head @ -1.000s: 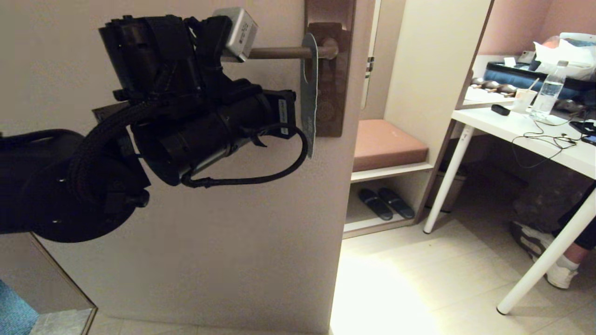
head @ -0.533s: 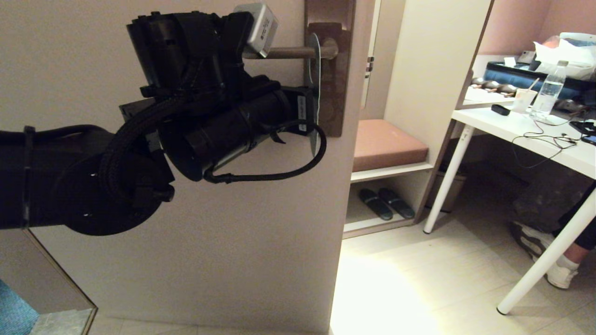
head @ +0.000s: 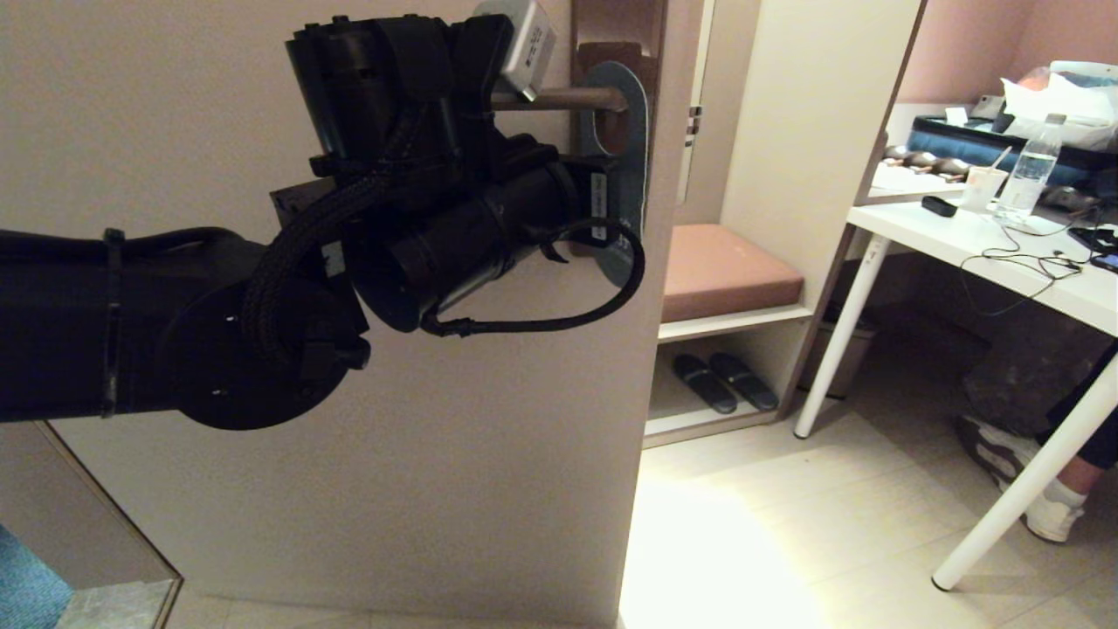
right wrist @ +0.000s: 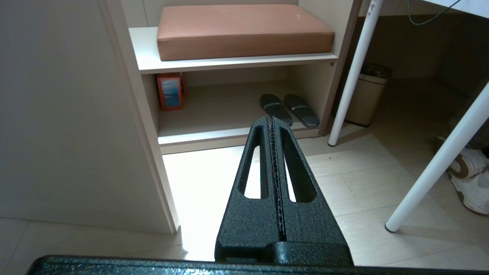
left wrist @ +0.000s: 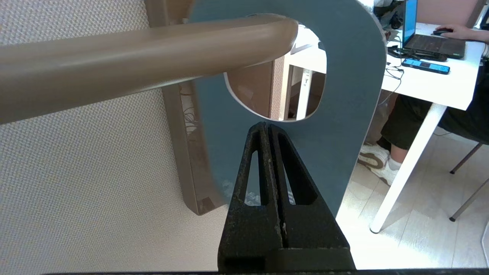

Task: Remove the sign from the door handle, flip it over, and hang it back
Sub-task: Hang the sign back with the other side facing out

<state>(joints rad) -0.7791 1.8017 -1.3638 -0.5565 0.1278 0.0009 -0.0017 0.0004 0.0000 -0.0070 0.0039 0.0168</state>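
The sign [head: 631, 175] hangs on the door handle [head: 568, 99], blue side towards me, with the lever through its oval hole. In the left wrist view the blue sign [left wrist: 344, 114] faces the camera and the brown lever [left wrist: 133, 57] passes through the hole. My left gripper [left wrist: 267, 128] is shut, with its tips against the sign's face just below the hole and nothing between the fingers. The brown backplate [left wrist: 183, 160] shows beside the sign. My right gripper [right wrist: 270, 119] is shut and empty, low, pointing at the floor and shelf.
The door's edge runs down past the handle. Right of it is a bench shelf with a brown cushion [head: 725, 271] and slippers [head: 725, 382] below. A white table [head: 1004, 253] with a bottle [head: 1031, 179] stands at the right, with a person's shoe [head: 1039, 507] under it.
My left arm has moved right along the handle. The sign, edge-on before, has slid to the backplate and turned to show its blue face.
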